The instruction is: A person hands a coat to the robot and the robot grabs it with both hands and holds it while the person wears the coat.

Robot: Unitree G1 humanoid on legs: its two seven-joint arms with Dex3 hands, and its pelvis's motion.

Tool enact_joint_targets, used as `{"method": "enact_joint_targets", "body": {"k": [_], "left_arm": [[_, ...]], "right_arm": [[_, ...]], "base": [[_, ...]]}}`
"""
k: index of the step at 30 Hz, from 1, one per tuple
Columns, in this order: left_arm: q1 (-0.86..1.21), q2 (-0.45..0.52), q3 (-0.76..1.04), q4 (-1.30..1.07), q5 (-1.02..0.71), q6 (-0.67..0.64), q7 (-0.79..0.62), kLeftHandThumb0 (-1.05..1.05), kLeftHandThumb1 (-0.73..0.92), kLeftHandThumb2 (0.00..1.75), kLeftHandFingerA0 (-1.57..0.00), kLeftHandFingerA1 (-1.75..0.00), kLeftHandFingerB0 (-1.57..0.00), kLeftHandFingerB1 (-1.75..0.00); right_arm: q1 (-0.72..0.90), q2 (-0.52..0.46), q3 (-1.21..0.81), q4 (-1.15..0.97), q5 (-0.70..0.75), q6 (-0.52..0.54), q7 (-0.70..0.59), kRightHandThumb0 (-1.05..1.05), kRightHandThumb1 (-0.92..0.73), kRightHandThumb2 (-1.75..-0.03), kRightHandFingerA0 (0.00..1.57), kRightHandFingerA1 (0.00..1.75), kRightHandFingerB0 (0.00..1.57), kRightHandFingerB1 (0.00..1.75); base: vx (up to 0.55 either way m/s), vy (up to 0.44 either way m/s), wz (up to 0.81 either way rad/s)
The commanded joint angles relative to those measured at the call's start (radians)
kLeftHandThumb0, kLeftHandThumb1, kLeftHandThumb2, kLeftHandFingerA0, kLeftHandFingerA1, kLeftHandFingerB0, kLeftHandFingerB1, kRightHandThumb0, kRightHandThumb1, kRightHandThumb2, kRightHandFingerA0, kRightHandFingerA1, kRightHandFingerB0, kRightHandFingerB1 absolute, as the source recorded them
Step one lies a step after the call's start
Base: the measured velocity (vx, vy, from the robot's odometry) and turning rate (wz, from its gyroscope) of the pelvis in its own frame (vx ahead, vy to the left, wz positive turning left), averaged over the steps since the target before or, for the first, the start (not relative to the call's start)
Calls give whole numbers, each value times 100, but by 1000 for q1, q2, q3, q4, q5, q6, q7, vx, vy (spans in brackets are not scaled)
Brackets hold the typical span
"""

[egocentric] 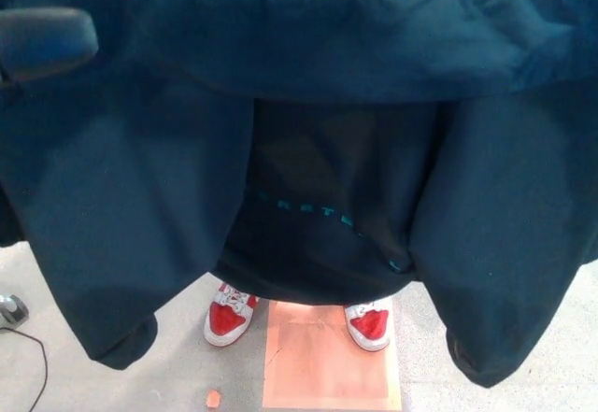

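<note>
A dark teal coat [308, 48] hangs spread wide across almost the whole head view, its collar edge along the top and both front panels drooping at left and right. Behind it stands a person in a black garment and red-and-white shoes [227, 317]. My left hand [45, 42] shows only as a dark blurred shape at the upper left, against the coat's shoulder. Whether it grips the cloth cannot be made out. My right hand does not show.
An orange square mat [327, 361] lies on the grey floor between and in front of the shoes. A thin black cable [33, 351] and a small grey object [9, 309] sit at the lower left. A small orange scrap [213, 398] lies near the mat.
</note>
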Motion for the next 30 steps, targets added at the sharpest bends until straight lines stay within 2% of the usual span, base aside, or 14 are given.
{"method": "enact_joint_targets", "body": {"k": [1,4,6,7,8,11,14,15,18,19,21,24,28,30], "left_arm": [[-224,135,-249,284,-83,153,-488,-87,54,97,-4,-20,-4,-14],[-299,130,-338,375,-43,178,-597,-91,55,100,-6,-16,-6,-14],[-326,130,-365,399,-49,200,-645,-89,54,99,-6,-13,-7,-14],[-358,131,-397,424,-57,229,-716,-87,53,97,-5,-15,-5,-14],[-382,132,-421,443,-56,251,-766,-88,53,97,-5,-16,-6,-14],[-419,145,-462,468,-50,287,-860,-87,53,97,-4,-16,-4,-13],[-471,151,-514,498,-113,388,-1035,-92,56,95,-4,-8,-6,-5],[-484,150,-526,504,-113,414,-1065,-91,55,93,-5,-8,-8,-7],[-507,148,-549,525,-111,446,-1117,-92,56,93,-5,-12,-12,-8],[-518,145,-559,531,-111,481,-1143,-91,56,91,-5,-9,-11,-8],[-521,145,-569,544,-114,491,-1169,-86,61,59,-6,-27,-2,-24],[-543,144,-585,556,-100,519,-1199,-78,47,89,-3,-30,-3,-19],[-571,134,-605,576,-76,537,-1224,-80,49,89,-3,-37,-2,-17],[-600,117,-622,589,-73,602,-1254,-81,58,58,-10,-28,-4,-23]], "right_arm": [[-246,-196,240,171,107,273,435,-86,-54,-79,8,40,3,14],[-307,-217,334,221,103,317,558,-80,-52,-89,9,43,0,15],[-333,-222,370,245,99,319,604,-83,-70,-60,16,33,0,16],[-360,-216,413,280,92,324,661,-89,-56,-88,11,43,4,10],[-387,-213,451,309,76,334,708,-94,-59,-73,18,40,1,14],[-432,-208,518,350,42,363,791,-95,-57,-95,25,47,0,7],[-464,-200,597,395,27,386,907,-87,-65,-60,38,40,0,21],[-464,-203,610,389,21,396,921,-95,-58,-91,29,48,2,4],[-486,-200,655,383,7,448,971,-93,-55,-91,27,47,0,4],[-505,-197,681,385,-4,467,1004,-89,-64,-62,35,40,0,19],[-535,-177,729,400,-28,468,1052,-95,-56,-90,31,48,1,1],[-576,-155,779,441,-34,497,1114,-84,-49,-90,22,47,0,11],[-607,-136,826,469,-42,512,1159,-86,-47,-88,50,60,4,11],[-631,-120,870,479,-78,508,1188,-91,-49,-87,67,66,4,6]], "base": [[0,0,0],[0,0,0],[0,0,0],[0,0,0],[0,0,0],[0,0,0],[0,0,0],[0,0,0],[0,0,0],[0,0,0],[0,0,0],[0,0,0],[0,0,0],[0,0,0]]}}
